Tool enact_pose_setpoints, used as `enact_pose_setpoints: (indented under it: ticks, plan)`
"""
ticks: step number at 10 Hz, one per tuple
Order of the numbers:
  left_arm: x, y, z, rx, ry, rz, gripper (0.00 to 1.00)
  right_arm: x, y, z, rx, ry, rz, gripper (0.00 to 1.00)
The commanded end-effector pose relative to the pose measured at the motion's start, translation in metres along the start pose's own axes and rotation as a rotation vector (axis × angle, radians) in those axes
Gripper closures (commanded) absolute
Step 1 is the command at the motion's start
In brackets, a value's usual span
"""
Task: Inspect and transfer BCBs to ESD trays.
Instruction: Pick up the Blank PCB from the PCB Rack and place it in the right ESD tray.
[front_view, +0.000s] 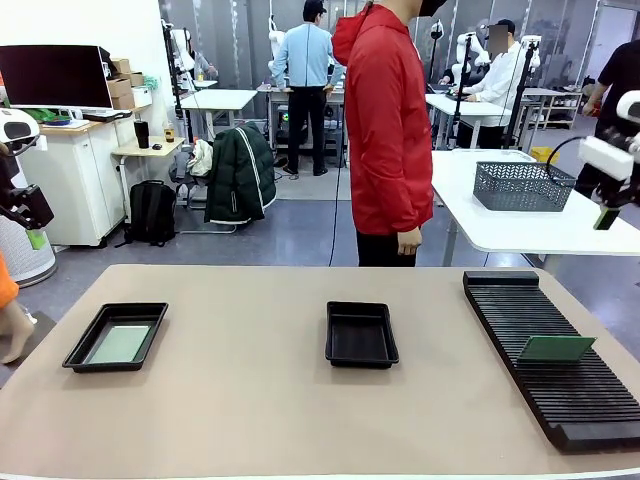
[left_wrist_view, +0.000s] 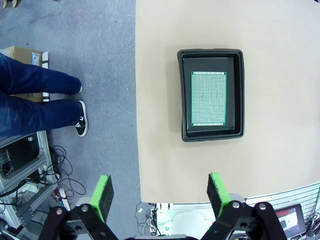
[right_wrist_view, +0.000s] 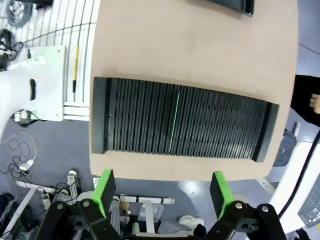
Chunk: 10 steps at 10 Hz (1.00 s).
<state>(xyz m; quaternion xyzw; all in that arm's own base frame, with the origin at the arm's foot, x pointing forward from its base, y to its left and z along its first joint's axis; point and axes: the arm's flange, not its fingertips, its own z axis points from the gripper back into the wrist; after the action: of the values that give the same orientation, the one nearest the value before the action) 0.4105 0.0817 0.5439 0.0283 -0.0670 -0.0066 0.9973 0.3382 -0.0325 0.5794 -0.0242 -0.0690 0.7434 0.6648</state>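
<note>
Now the BCB (right_wrist_view: 174, 122) to fetch stands on edge in a slot of the ribbed rack (right_wrist_view: 225, 130), showing as a thin green line at twelve o'clock from the right gripper (right_wrist_view: 162, 187), well apart. That gripper's jaws stand wide and hold nothing. The closing line looks square to the board's faces, so a good pick would likely keep that roll, descend straight, pinch the top edge and lift along the slot without scraping the ribs. In the front view, the empty ESD tray (front_view: 361, 334) lies at nine o'clock of the rack. The second BCB (left_wrist_view: 208, 98) lies flat in the left ESD tray (left_wrist_view: 212, 137), at one o'clock from the left gripper (left_wrist_view: 160, 192), whose jaws are likewise spread and bare.
</note>
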Motion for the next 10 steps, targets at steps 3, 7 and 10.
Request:
enact_pose_setpoints:
  ticks: [3,7,10]
  plan:
    - [-0.001,-0.001,0.0,0.0,-0.005,0.001,0.0,-0.001,0.006,-0.069,-0.06,0.006,0.037,0.0]
    - [-0.001,-0.001,0.0,0.0,-0.005,0.001,0.0,-0.007,0.003,-0.123,-0.061,0.005,0.047,0.0]
    - [-0.001,-0.001,0.0,0.0,-0.005,0.001,0.0,-0.011,0.003,-0.155,-0.067,0.029,0.024,0.0]
